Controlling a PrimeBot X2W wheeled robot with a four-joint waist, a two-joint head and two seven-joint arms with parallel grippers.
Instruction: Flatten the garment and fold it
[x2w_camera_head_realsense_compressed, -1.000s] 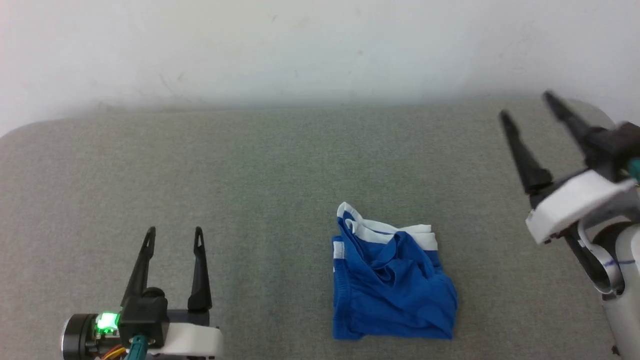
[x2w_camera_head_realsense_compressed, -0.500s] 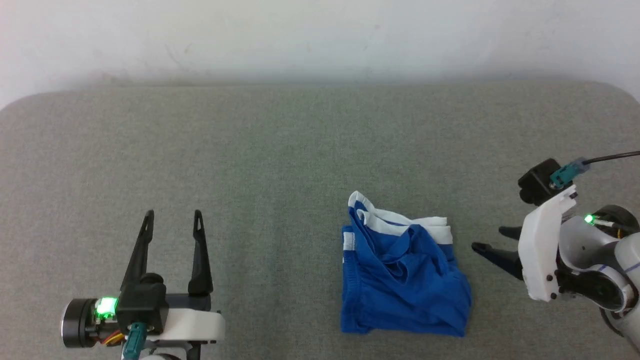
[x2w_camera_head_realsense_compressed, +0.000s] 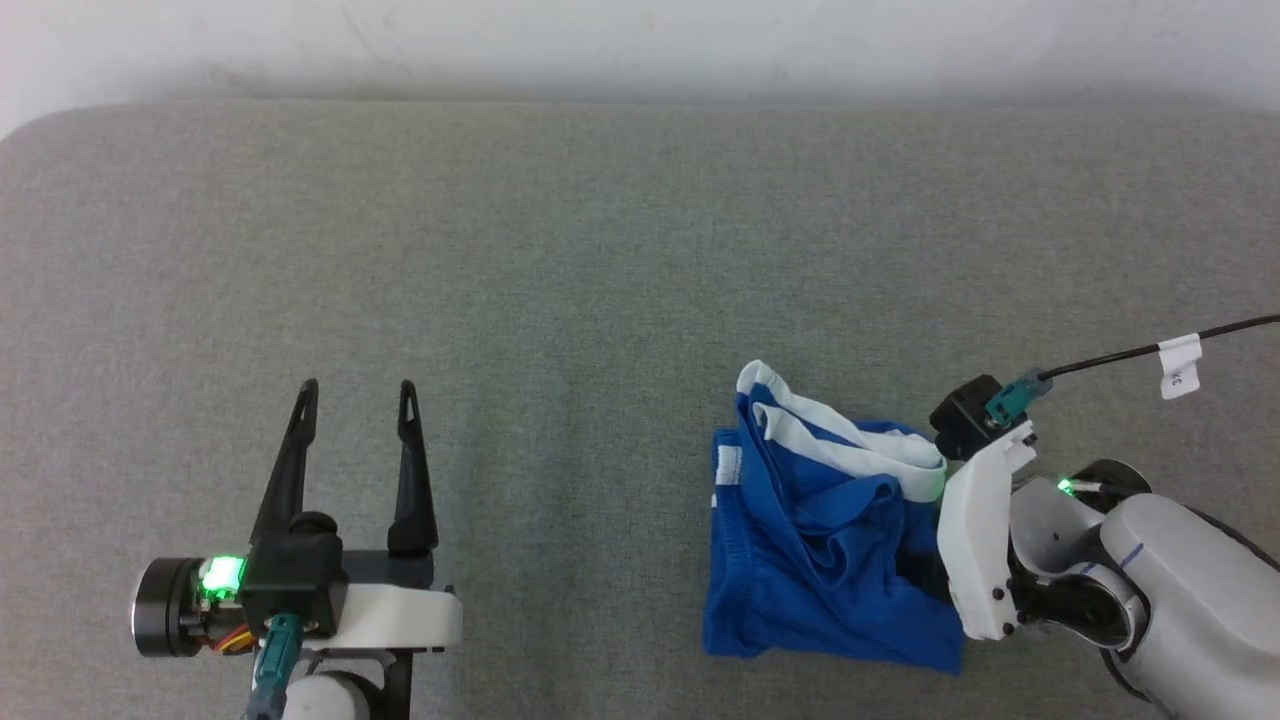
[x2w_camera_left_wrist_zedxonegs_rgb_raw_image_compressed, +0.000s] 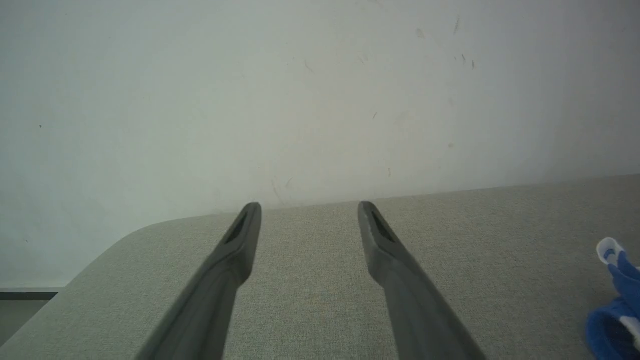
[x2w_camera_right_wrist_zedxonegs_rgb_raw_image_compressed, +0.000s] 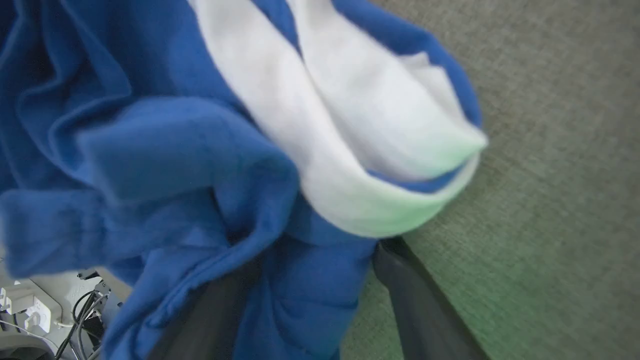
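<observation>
One crumpled garment (x2w_camera_head_realsense_compressed: 820, 540) lies straddled by the right claw (x2w_camera_right_wrist_zedxonegs_rgb_raw_image_compressed: 315, 260).

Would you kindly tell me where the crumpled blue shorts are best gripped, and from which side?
Take the white trim on the shorts' right edge, coming in low from the right. It stands up there as a loose doubled fold, likely easy to pinch, and the right gripper's open fingers straddle the cloth beside it.
</observation>
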